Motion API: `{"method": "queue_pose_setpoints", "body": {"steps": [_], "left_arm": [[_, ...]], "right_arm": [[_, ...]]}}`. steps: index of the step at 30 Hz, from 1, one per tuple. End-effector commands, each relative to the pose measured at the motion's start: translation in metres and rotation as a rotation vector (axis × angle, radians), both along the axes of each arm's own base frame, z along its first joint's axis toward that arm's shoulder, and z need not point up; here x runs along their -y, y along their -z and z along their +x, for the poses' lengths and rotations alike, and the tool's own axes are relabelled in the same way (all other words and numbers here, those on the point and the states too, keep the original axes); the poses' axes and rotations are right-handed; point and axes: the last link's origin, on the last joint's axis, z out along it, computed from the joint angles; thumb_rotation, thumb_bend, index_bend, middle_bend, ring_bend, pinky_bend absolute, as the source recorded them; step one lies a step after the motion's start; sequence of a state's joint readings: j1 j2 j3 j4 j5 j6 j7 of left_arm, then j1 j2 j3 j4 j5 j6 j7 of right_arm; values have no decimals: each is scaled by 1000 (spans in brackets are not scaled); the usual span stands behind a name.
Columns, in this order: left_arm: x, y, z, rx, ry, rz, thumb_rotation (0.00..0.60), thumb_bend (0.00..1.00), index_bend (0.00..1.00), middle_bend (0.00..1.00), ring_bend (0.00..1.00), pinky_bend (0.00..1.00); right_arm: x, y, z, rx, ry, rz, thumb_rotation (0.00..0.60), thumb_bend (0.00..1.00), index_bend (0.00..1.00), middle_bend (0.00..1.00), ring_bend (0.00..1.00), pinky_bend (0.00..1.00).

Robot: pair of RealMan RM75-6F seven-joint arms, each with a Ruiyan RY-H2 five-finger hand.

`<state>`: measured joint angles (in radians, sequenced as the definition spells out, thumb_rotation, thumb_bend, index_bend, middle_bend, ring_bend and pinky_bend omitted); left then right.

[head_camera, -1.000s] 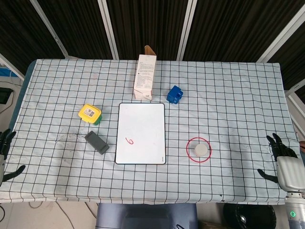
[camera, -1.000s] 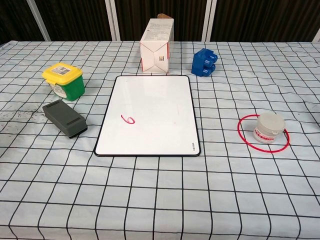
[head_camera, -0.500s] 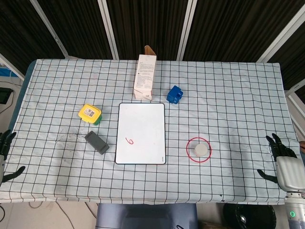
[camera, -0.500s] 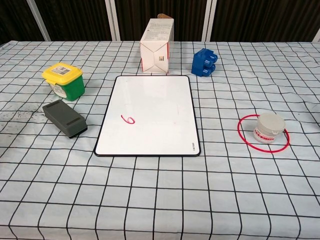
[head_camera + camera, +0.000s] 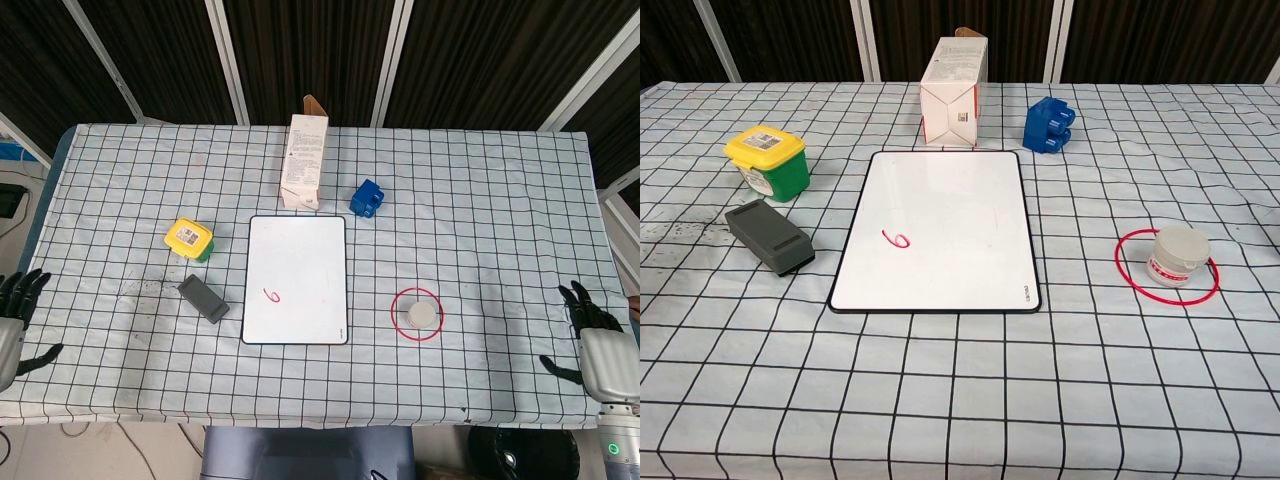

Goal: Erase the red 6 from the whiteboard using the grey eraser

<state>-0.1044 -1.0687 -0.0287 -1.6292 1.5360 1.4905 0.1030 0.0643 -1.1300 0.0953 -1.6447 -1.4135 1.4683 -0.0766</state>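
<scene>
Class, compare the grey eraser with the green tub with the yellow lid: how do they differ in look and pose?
The grey eraser is a long, low, dark block lying flat at an angle; the green tub is squat and stands upright. The eraser is plain grey; the tub has a yellow lid with a label. Both sit left of the whiteboard, untouched by either robot hand.

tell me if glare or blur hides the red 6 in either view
Head view: even light, no glare on the whiteboard; the red 6 is small but sharp. Chest view: a soft sheen across the board, yet the 6 reads clearly; the grey eraser casts only a faint shadow.
</scene>
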Motion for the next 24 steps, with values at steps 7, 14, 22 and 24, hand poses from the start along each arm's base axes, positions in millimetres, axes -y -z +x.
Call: {"method": "queue_pose_setpoints", "body": {"steps": [7, 14, 22, 24], "left_arm": [[-65, 9, 37, -142, 137, -218, 600, 102, 0, 58, 0, 0], [-102, 25, 71, -187, 194, -363, 600, 103, 5, 83, 0, 0], [-126, 53, 99, -223, 255, -464, 600, 110, 88, 156, 0, 0], [-131, 61, 102, -215, 256, -483, 600, 110, 122, 175, 0, 0]], "right_arm": [[0, 1, 0, -4, 10, 9, 600, 0, 99, 63, 215, 263], [0, 3, 0, -13, 19, 17, 600, 0, 98, 62, 218, 263], [1, 4, -1, -20, 29, 21, 600, 0, 99, 63, 218, 263], [1, 4, -1, -20, 32, 23, 600, 0, 99, 63, 218, 263]]}}
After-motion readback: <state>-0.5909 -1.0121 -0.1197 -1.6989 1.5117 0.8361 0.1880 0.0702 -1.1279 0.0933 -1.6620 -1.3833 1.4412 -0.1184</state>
